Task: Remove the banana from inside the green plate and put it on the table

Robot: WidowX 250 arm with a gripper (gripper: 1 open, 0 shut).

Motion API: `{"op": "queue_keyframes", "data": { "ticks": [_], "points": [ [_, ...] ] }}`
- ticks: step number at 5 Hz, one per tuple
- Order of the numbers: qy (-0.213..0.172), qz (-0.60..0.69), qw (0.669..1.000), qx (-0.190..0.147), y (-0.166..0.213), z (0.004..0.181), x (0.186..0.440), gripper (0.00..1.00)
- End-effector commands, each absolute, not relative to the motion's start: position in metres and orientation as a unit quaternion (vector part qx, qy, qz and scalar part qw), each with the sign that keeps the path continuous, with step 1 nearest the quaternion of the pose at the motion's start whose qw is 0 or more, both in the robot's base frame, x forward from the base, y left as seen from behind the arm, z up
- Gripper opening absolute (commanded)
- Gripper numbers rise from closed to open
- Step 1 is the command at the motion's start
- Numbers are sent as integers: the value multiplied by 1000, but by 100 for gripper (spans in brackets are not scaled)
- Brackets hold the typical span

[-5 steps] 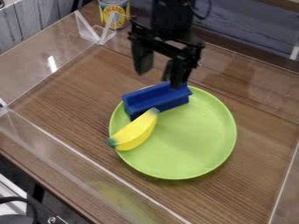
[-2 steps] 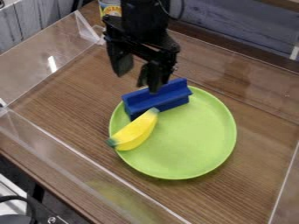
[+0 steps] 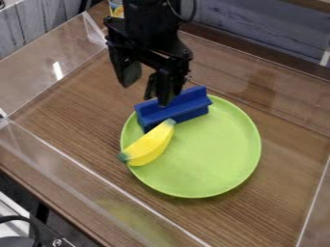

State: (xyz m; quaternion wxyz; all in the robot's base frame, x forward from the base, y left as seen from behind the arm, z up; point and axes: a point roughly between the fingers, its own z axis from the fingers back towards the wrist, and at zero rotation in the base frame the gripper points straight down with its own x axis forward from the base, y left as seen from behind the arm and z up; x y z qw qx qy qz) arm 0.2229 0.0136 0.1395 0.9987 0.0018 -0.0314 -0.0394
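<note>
The yellow banana (image 3: 150,145) with its green stem tip lies on the left rim of the green plate (image 3: 219,145), partly hanging over the edge toward the table (image 3: 91,106). A blue block (image 3: 176,107) rests on the plate's upper left part, just above the banana. My gripper (image 3: 145,82) hangs above the left part of the blue block, pointing down, open, with nothing between its black fingers (image 3: 167,85). It stands above and behind the banana, not touching it.
Clear acrylic walls (image 3: 52,58) border the table on the left, front and right. A yellow container (image 3: 119,12) stands behind the arm at the back, mostly hidden.
The gripper has shifted left and a little down in the picture, from over the blue block to over its left part. It stayed open. Banana, block and plate have not moved.
</note>
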Motion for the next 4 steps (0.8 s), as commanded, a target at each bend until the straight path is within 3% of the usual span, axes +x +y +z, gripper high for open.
{"op": "queue_keyframes", "data": {
  "ticks": [1, 2, 4],
  "points": [
    [-43, -57, 997, 0, 11, 147, 221, 100],
    [-41, -76, 996, -4, 10, 148, 217, 100],
    [-38, -116, 992, -13, 5, 119, 215, 100]
  ]
}}
